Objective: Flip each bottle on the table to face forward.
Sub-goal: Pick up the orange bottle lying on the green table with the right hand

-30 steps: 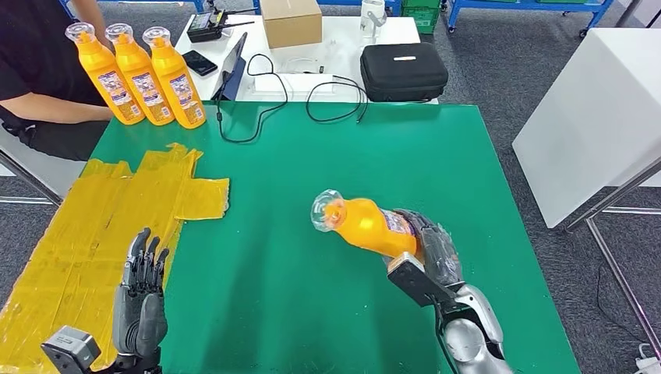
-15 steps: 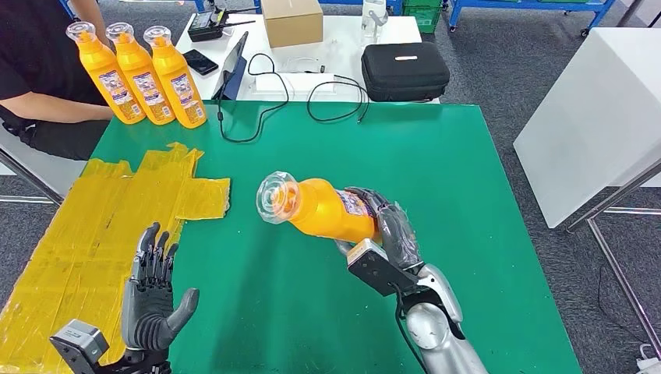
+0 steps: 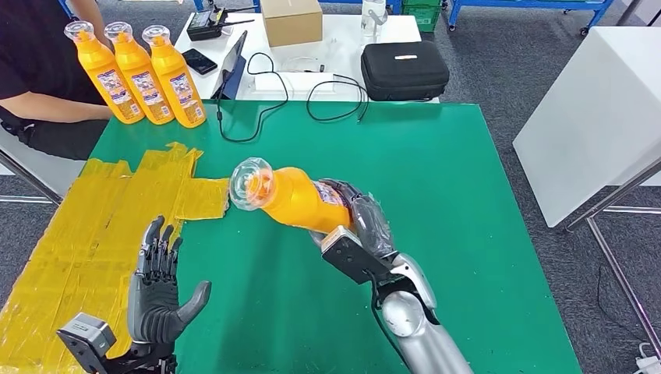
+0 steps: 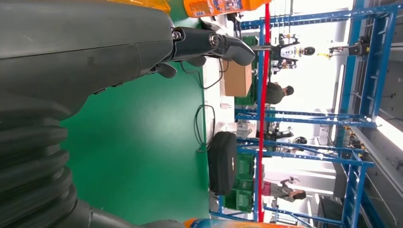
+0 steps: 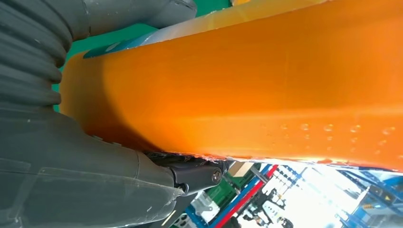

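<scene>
Bottle, glossy orange plastic, clear domed cap, clamped in right hand fingers; left hand fingers apart.

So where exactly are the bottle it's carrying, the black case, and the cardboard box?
held bottle (image 3: 300, 201): head view, on its orange body just ahead of the right hand (image 3: 366, 226).
black case (image 3: 404, 72): head view, on the middle of its top.
cardboard box (image 3: 291, 22): head view, on its front face.
</scene>
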{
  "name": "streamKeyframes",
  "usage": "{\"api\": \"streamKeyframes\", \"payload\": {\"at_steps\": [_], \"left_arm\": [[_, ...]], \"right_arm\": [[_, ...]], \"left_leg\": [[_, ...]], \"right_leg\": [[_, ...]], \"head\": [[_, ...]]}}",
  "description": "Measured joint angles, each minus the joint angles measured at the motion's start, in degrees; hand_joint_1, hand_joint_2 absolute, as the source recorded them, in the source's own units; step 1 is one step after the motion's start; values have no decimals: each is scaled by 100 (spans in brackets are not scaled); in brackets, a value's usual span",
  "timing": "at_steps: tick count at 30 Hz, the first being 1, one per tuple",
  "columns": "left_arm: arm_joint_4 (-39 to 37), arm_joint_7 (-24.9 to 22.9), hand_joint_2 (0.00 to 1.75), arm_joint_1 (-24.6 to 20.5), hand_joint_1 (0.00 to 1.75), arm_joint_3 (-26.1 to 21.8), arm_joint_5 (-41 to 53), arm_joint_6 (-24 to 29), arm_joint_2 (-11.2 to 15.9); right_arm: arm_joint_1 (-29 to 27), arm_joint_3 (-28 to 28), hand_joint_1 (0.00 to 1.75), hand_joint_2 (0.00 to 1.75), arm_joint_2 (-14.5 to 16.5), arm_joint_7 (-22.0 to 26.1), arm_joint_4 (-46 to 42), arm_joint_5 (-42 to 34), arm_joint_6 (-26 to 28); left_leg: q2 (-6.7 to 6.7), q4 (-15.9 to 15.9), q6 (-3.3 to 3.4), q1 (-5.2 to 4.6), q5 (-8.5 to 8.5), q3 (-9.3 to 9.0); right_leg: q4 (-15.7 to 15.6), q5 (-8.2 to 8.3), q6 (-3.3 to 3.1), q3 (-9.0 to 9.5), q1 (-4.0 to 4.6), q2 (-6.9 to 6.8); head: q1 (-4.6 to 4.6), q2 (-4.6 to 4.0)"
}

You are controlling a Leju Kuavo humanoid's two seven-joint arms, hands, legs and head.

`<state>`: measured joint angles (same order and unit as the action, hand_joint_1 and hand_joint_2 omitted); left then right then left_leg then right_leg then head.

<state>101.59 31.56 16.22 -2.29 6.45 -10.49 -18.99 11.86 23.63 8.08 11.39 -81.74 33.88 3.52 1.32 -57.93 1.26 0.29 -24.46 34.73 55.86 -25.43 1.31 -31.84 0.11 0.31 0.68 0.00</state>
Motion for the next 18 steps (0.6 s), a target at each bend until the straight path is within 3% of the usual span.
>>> {"api": "streamKeyframes", "payload": {"at_steps": [12, 18], "left_arm": [[0, 7, 175, -35, 0, 49, 73, 147, 2], [0, 63, 175, -51, 0, 128, 343, 467, 2]], "right_arm": [[58, 84, 175, 175, 138, -1, 201, -23, 7], [110, 335, 175, 175, 371, 3, 534, 78, 10]], "left_leg": [[0, 0, 0, 1, 0, 4], [-3, 0, 0, 2, 0, 4]], "right_leg": [[0, 0, 0, -3, 0, 0], [2, 0, -1, -5, 1, 1]], "head": [[0, 0], [0, 0]]}}
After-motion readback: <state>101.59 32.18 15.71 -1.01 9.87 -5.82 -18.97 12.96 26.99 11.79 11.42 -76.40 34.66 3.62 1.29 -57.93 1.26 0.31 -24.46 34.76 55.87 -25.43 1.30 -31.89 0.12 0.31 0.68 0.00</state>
